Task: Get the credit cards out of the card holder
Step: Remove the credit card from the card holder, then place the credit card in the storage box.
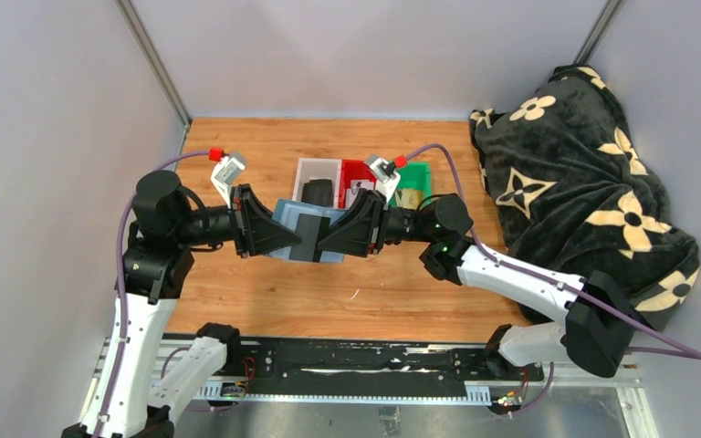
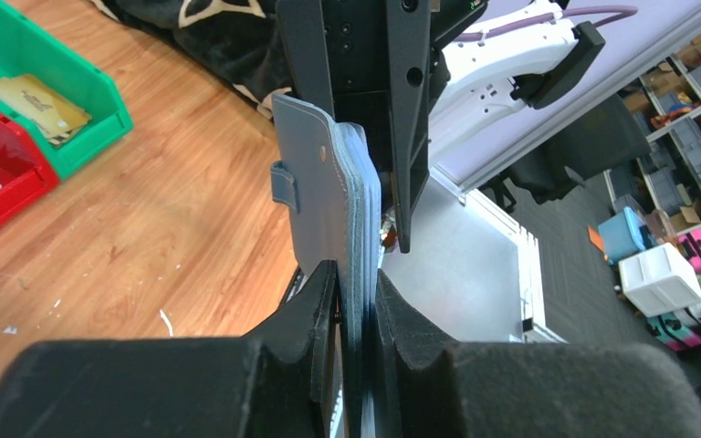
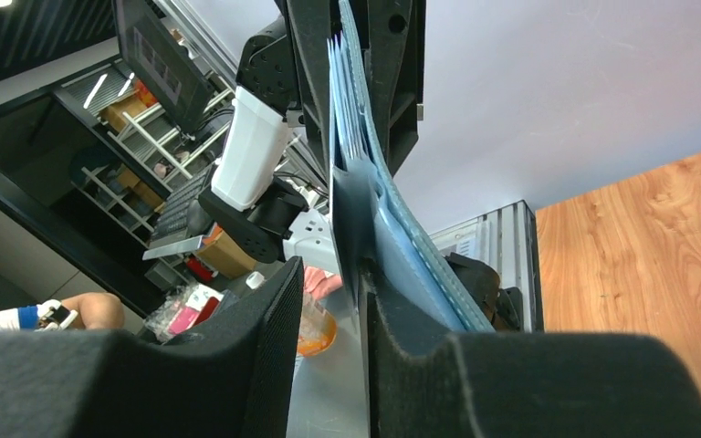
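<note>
Black padded fingers (image 2: pixel 315 310) of the left gripper (image 2: pixel 358 287) are clamping the slate-blue leather-look folding card holder (image 2: pixel 324 182) aloft at frame centre — anchoring it — while the right gripper (image 3: pixel 329 283) is straddling its opposite edge, jaws parted, likely seeking hidden credit cards.

Top external: high above the slate-blue folding card holder (image 1: pixel 285 216), on its near side, looking down
Left wrist: close, edge-on from the holder's left
Right wrist: close, edge-on from its right, tilted upward
Shared: the holder, in all three
</note>
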Robot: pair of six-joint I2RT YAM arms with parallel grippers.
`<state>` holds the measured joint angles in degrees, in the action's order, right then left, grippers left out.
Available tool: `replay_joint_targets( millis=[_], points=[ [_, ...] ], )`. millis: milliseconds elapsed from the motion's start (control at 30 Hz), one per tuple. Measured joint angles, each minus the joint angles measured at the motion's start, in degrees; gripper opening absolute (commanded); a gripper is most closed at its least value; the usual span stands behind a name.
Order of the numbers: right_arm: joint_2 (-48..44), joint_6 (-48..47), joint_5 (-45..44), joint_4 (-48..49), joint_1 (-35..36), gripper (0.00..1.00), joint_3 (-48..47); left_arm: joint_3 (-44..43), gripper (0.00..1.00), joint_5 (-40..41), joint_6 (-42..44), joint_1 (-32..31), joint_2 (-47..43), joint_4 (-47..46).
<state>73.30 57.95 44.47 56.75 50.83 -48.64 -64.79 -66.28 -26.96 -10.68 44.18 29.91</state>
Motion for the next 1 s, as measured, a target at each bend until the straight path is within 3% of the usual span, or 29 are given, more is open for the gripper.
replay_joint_targets(
  millis=[133,200,433,633,833,1000],
  points=[
    [0.6,1.0,0.1,1.0,0.0,0.06,-0.3,0.0,0.0,0.3,0.4,0.0,-0.1,0.0],
    [0.8,1.3,0.1,0.9,-0.2,0.0,-0.3,0.0,0.0,0.3,0.5,0.0,-0.1,0.1],
    [-1.1,0.8,0.5,-0.5,-2.2,0.0,1.4,0.0,0.0,1.0,1.5,0.4,-0.2,0.6],
    [-7.7,-0.3,2.1,-5.6,-9.2,0.0,5.1,-0.1,0.0,2.0,3.3,1.1,0.2,1.8],
    [-12.3,-4.6,2.9,-18.8,-21.6,0.0,3.7,-1.4,0.0,2.5,6.6,1.2,0.6,5.5],
    [-8.3,-10.3,1.7,-29.6,-27.9,0.0,-1.7,-2.2,0.0,2.3,8.0,1.2,0.5,6.9]
  ],
)
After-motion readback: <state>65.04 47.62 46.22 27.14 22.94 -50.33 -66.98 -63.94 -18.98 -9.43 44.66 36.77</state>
